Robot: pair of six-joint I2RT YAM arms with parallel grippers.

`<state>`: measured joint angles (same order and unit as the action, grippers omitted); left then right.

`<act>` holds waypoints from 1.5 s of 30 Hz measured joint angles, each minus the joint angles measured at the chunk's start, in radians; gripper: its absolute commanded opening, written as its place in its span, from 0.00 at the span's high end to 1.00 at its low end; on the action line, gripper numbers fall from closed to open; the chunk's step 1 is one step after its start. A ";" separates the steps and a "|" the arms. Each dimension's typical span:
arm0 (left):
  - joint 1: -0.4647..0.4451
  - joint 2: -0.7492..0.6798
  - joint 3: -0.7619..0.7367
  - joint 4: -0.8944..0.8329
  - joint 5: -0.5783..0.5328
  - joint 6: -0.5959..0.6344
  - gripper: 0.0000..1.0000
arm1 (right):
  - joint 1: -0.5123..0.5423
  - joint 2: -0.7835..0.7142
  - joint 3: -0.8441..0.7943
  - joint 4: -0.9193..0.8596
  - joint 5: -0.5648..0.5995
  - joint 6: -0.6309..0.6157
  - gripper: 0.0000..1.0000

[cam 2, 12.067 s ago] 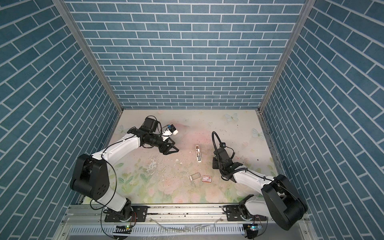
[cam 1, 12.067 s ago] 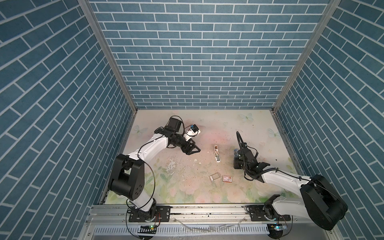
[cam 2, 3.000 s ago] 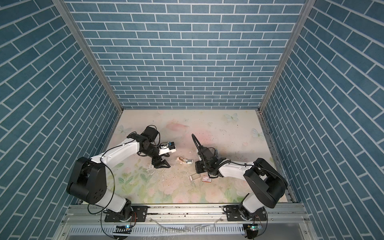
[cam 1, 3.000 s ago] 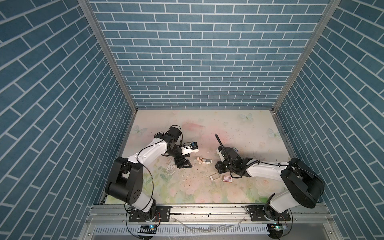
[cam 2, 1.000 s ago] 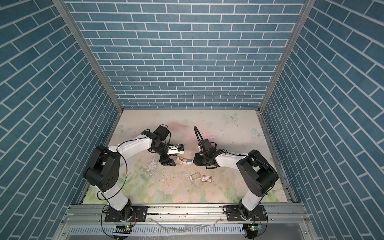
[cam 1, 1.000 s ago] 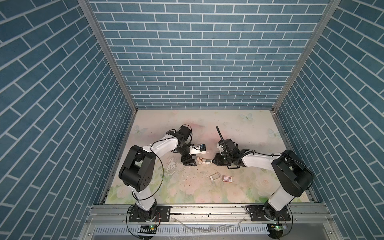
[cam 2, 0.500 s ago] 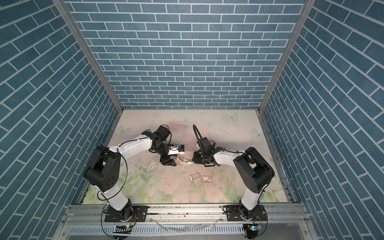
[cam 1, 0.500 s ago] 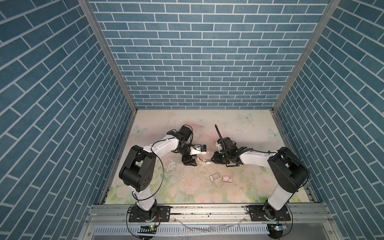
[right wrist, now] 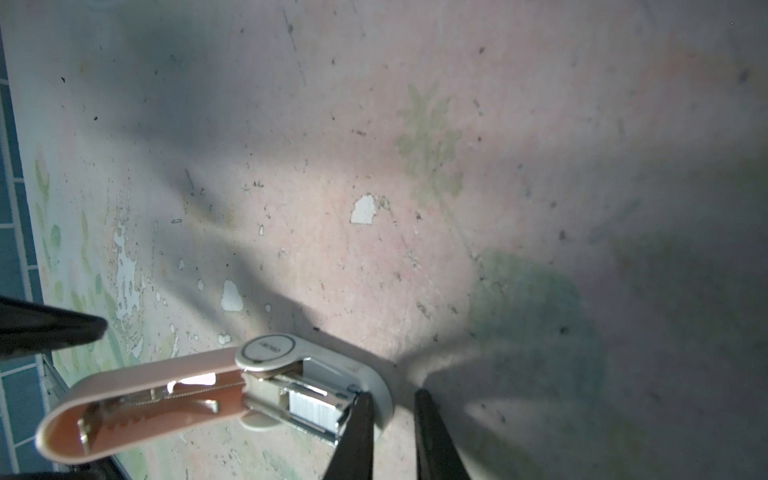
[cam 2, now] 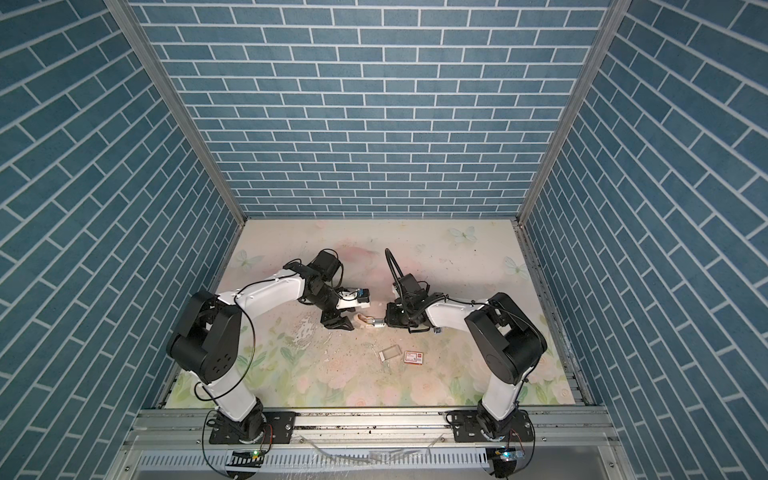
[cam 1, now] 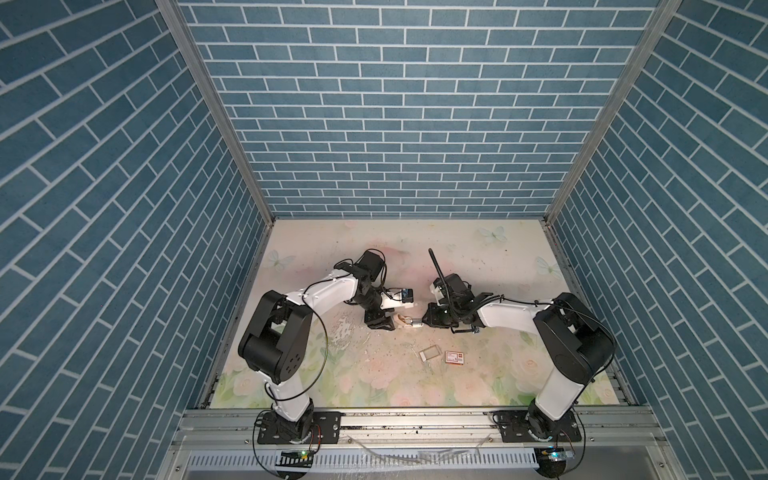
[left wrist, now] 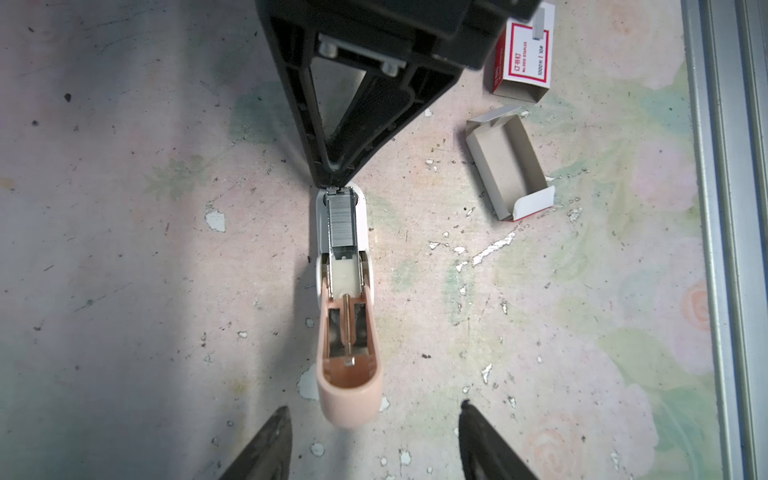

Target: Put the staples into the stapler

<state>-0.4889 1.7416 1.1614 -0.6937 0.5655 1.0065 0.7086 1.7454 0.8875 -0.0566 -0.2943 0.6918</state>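
Floral surface is carrying the stapler, lying with lid swung open and staples sitting in its channel; left claw is hovering open either side of the lid's end, right claw is standing nearly closed at the nose, grip unclear.

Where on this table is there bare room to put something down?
Free: the back of the table, along the rear wall, and the front strip between the red-and-white box and the metal rail. Crowded: the middle, where the left claw and right claw flank the stapler, grey tray beside the box.
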 measured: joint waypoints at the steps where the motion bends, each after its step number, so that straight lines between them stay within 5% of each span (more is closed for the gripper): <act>1: -0.001 0.002 0.002 0.000 0.000 0.000 0.37 | 0.000 0.002 0.003 -0.002 -0.001 -0.001 0.82; 32: -0.046 0.047 0.053 0.014 -0.014 0.001 0.73 | 0.000 0.011 0.019 -0.016 -0.014 -0.012 0.88; 45: -0.082 0.055 0.092 0.009 -0.070 -0.019 0.78 | 0.000 0.013 0.019 -0.011 -0.022 -0.012 0.90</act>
<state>-0.5713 1.7969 1.2533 -0.6849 0.4953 0.9871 0.7082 1.7584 0.9062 -0.0677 -0.3164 0.6796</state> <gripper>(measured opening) 0.256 0.107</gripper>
